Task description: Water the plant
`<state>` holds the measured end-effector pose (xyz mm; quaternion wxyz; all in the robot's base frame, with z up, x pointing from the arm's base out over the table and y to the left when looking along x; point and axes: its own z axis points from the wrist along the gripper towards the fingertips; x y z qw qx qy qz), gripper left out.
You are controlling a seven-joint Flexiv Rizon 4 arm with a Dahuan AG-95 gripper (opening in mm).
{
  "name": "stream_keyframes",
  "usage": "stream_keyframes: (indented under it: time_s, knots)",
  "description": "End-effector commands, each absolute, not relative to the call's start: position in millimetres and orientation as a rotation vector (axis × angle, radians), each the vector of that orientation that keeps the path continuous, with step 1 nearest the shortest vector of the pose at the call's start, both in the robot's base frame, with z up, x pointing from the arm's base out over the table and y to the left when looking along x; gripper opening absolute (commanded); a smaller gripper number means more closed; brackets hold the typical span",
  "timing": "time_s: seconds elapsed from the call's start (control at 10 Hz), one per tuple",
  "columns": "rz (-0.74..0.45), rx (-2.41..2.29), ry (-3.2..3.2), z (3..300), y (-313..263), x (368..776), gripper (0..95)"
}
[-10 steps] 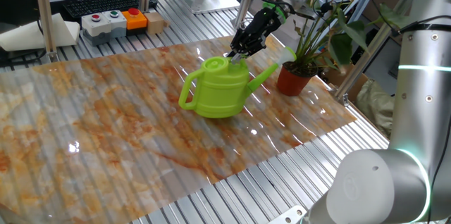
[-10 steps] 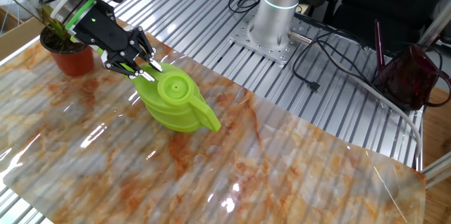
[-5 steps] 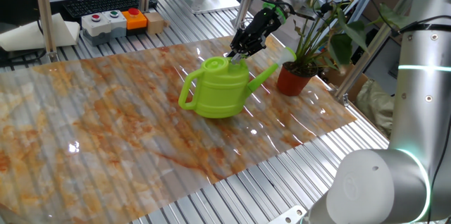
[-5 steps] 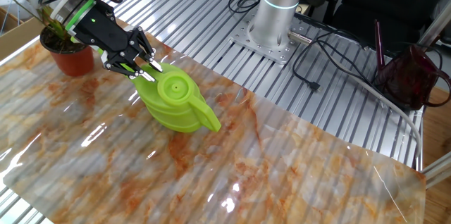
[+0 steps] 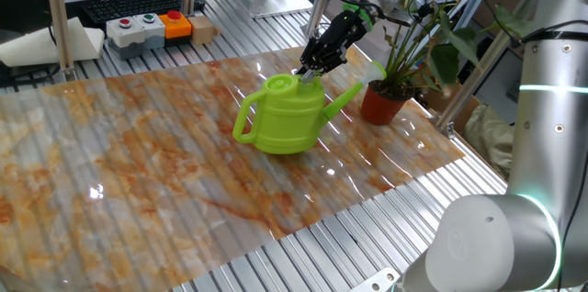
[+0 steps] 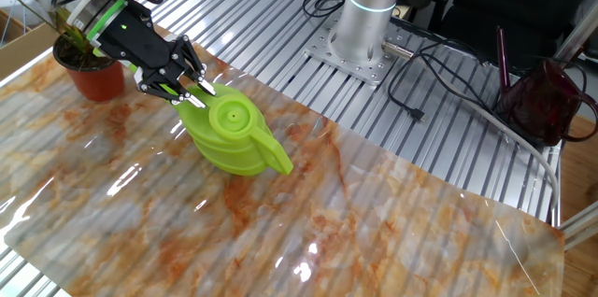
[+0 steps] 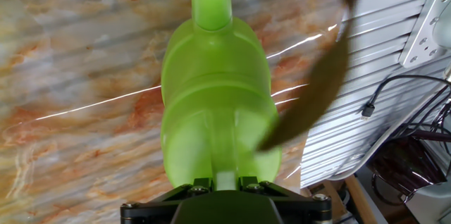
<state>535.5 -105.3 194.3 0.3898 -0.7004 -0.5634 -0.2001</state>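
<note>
— So where's the plant (image 5: 397, 72)?
— Far right of the table (image 5: 138, 173), in its red pot, just beyond the watering can's (image 5: 285, 116) spout.
— And the fingers (image 5: 308, 71)?
— Narrowly parted, closed on the can's top edge on the spout side; can standing upright.

Taking the lime-green watering can (image 5: 283, 115) as the landmark: on its handle side the marble-patterned tabletop (image 5: 138, 163) lies bare and wide, open to any approach. On its spout side the room is tight, for the plant (image 5: 418, 30) in its terracotta pot (image 5: 383, 103) stands near the spout tip, and its leaves and stems arch over that corner. In the hand view one brown leaf (image 7: 313, 90) hangs across the can's flank. The gripper (image 6: 192, 90) occupies the space at the can's top rear. Behind the can, past the tabletop's edge, sit a button box (image 5: 147, 28) and a keyboard (image 5: 129, 4).
</note>
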Motion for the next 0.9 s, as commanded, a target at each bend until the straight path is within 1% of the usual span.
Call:
stream_keyframes:
  time_s: [0.1,0.9]
  knots:
    - [-0.509,-1.78,-1.432,195.7,-105.2,535.6,0.0]
    - [-0.505,-1.782,-1.443,195.7,-105.2,535.6,0.0]
